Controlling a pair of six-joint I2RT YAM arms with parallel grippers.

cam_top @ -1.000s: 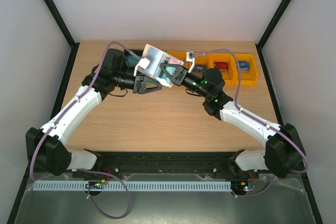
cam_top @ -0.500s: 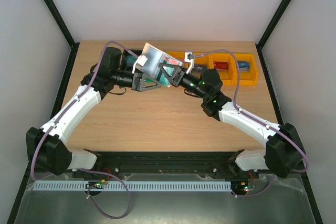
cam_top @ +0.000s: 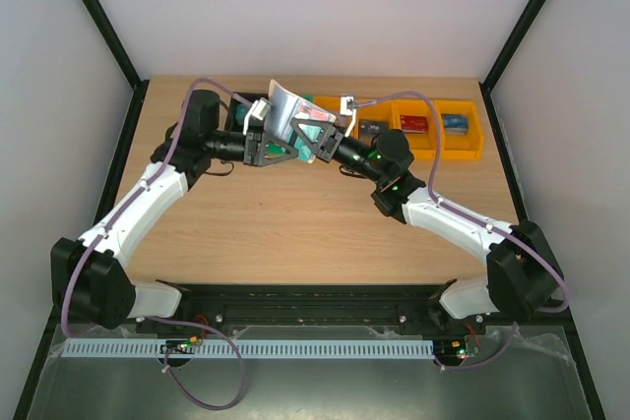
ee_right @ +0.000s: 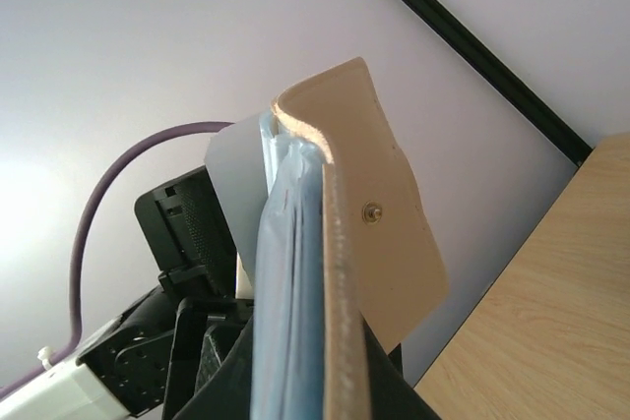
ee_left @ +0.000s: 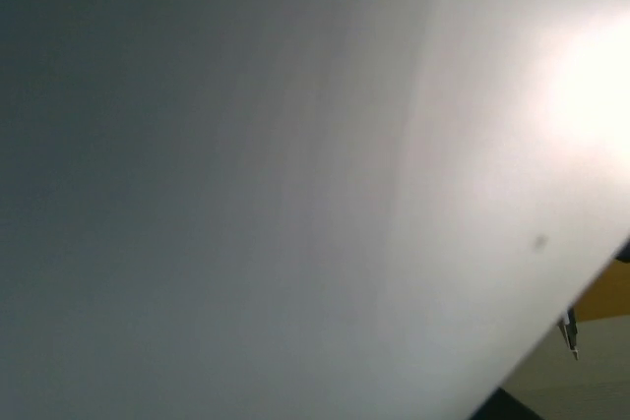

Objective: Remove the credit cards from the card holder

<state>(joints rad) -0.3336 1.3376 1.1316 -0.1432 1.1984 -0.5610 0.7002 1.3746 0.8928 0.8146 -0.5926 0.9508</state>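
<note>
We hold the card holder [cam_top: 283,112] aloft over the far surface, the right gripper [cam_top: 307,133] jaws clamped on it. The left gripper [cam_top: 281,150] is at the holder, its jaws partly open. Next, the left needs to pinch a card edge and slide it out.

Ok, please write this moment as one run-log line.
card holder: held off the table | right gripper: shut on it | left gripper: against it, partly open | orange bins: cards inside

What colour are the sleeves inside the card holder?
Pale blue; the card holder's sleeves show best in the right wrist view.
</note>
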